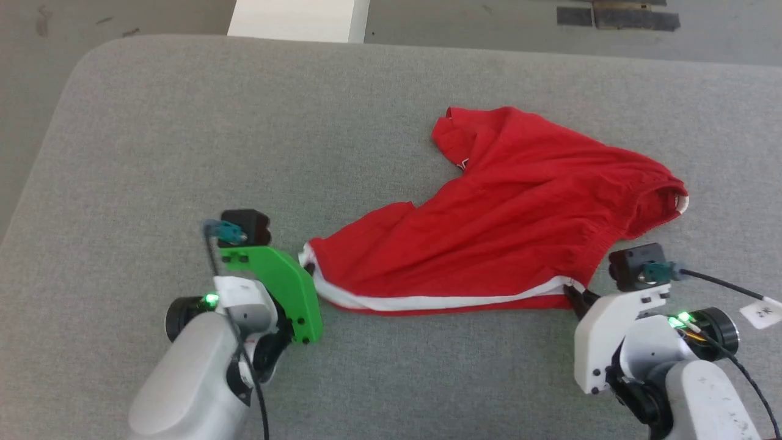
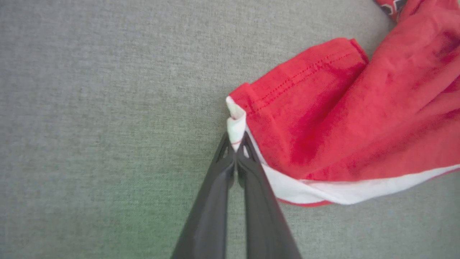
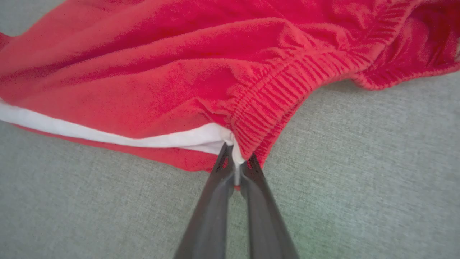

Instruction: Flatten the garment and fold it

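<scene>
Garment (image 1: 507, 214) lies between left tool (image 2: 236, 143), gripping hem corner, and right tool (image 3: 235, 160), gripping waistband.

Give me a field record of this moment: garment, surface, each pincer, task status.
garment: red shorts, rumpled, lying on the table
stripe: white, runs along the garment's near edge between the two pincers
surface: grey fabric-covered table
left pincer: shut on the white corner at the leg-hem end of the stripe
right pincer: shut on the stripe's other end, beside the elastic waistband
task status: not yet flat, no fold made
</scene>
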